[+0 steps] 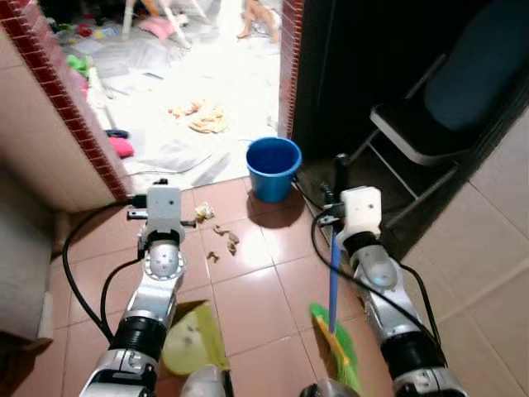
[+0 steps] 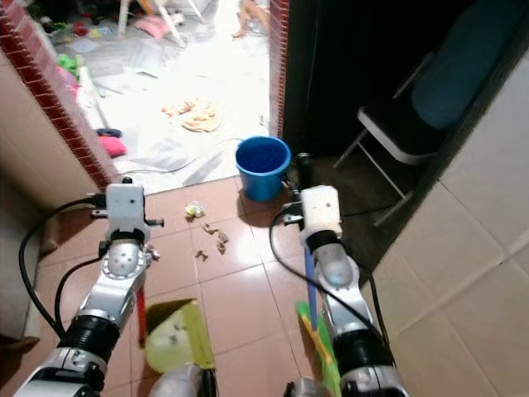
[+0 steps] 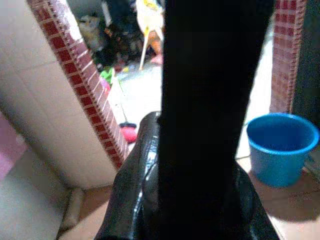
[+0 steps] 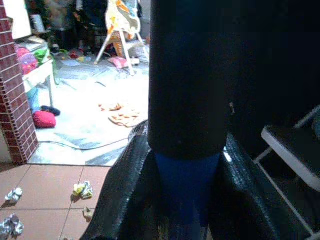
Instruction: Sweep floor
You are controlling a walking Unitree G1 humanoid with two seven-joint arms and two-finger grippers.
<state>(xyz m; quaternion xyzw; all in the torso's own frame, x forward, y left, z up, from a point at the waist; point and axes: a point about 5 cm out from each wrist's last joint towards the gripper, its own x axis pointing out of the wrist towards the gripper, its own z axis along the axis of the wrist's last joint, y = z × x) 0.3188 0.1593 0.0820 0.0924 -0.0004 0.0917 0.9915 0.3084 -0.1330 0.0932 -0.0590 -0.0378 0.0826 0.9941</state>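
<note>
Nearest the camera, the yellow-green plastic dustpan [image 1: 192, 337] rests on the terracotta floor tiles [image 1: 248, 298], its dark handle clamped in the left gripper [image 3: 200, 165]. The right gripper [image 4: 185, 165] is closed around the blue-handled broom with green bristles [image 1: 334, 285]. Scattered litter scraps [image 1: 221, 238] lie ahead near the blue plastic bucket [image 1: 273, 168], so sweeping appears barely begun.

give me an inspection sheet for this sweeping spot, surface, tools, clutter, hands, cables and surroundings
Surface: terracotta tile floor, lit doorway ahead.
Job's things: broom with blue handle and green head, upright; yellow-green dustpan resting on the floor.
Clutter: scraps of litter on the tiles before the blue bucket.
Hands: right hand shut on the broom handle; left hand shut on a dark handle, apparently the dustpan's.
Cables: black cables looping off both wrists; a cord across the threshold.
Surroundings: brick-trimmed wall, folding chair, toys beyond.
</note>
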